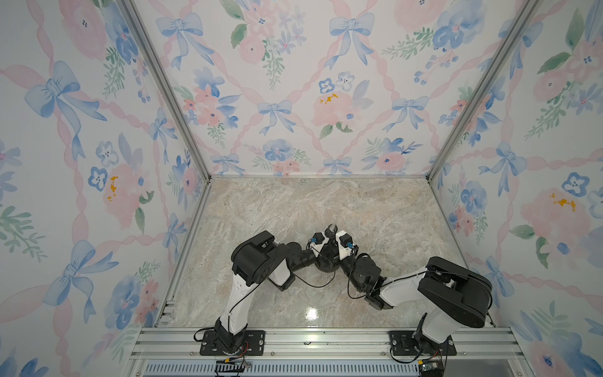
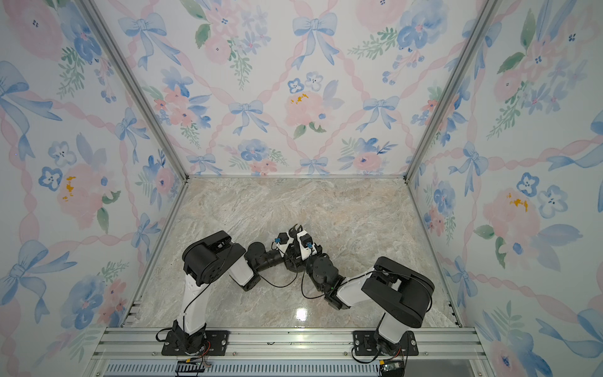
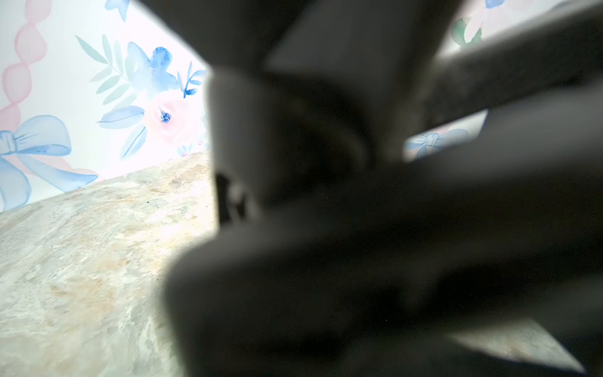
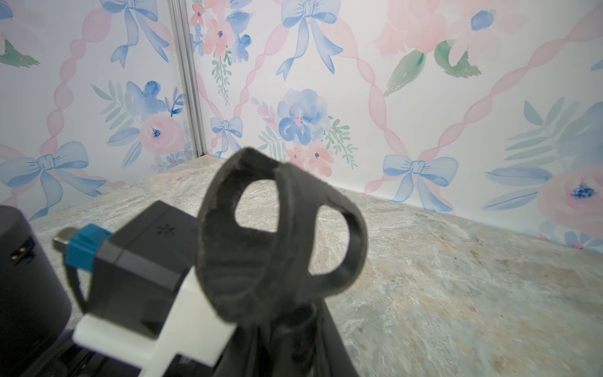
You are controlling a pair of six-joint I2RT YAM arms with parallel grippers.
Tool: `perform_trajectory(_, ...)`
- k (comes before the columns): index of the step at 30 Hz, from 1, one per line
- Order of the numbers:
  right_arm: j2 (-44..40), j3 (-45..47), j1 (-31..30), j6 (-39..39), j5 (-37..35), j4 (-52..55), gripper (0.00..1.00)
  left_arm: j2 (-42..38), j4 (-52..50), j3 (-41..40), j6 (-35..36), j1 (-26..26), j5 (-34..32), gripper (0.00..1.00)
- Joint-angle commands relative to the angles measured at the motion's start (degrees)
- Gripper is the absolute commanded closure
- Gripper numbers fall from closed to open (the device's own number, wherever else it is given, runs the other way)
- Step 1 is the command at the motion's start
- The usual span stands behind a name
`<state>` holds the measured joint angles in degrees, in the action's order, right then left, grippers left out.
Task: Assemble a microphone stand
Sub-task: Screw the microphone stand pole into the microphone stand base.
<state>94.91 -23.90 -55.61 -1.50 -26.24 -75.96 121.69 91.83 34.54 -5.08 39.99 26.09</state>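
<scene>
Two robot arms meet over one small black microphone stand (image 1: 327,265) near the middle of a marble-patterned tabletop (image 1: 375,212), seen in both top views. The stand shows two parts: one round disc base (image 2: 293,268) lying on the tabletop beneath the wrists, and one C-shaped clip (image 1: 332,229) poking up above them on the far side. The rod between them is hidden by the crowded black-and-white hardware.

The left gripper (image 1: 323,251) is clamped tight, though what it grips cannot be made out; its own wrist view is filled with blurred dark shapes. The right gripper (image 1: 334,249) sits just beside it, and whether its jaws are parted or closed cannot be told. From the right wrist, the clip (image 4: 280,235) looms close and upright, with two openings in its loop, and one black camera block (image 4: 130,261) with a blue plug stands beside it.

Three walls (image 1: 293,81) papered with bows and flowers box in the scene. Two black mounting plates (image 1: 233,342) (image 1: 421,342) anchor the arms to one aluminium rail (image 1: 326,339) at the near edge.
</scene>
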Motion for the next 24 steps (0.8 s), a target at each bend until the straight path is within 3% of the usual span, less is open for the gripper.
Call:
perform_trajectory(1,0.22,3.77,-0.10,-5.34,9.28,1.76,0.68,0.44,0.54,0.70,-0.83,0.46,0.86,0.92)
perform_trajectory(4,-7.22,5.39,8.23,-4.24,31.67,8.83,0.48,0.47,0.63,0.61,-0.53,0.46,1.55,0.93)
perform_trajectory(6,-12.58,2.95,11.72,-9.00,42.91,23.91,0.39,0.55,0.80,0.52,-0.37,0.43,1.92,0.94)
perform_trajectory(8,-16.75,0.39,14.54,-13.02,49.58,35.61,0.37,0.64,1.06,0.52,-0.41,0.44,2.25,0.94)
perform_trajectory(13,-19.69,-4.82,25.39,-13.61,67.49,47.14,0.37,1.18,3.98,0.18,-1.36,0.47,3.66,0.93)
perform_trajectory(18,-13.27,-11.65,30.08,-15.88,78.95,53.33,0.41,2.62,9.25,-0.25,-3.34,0.44,4.65,0.93)
perform_trajectory(24,-8.04,-16.02,30.42,-13.28,82.48,49.53,0.51,3.03,11.09,-0.79,-3.20,0.44,5.84,0.93)
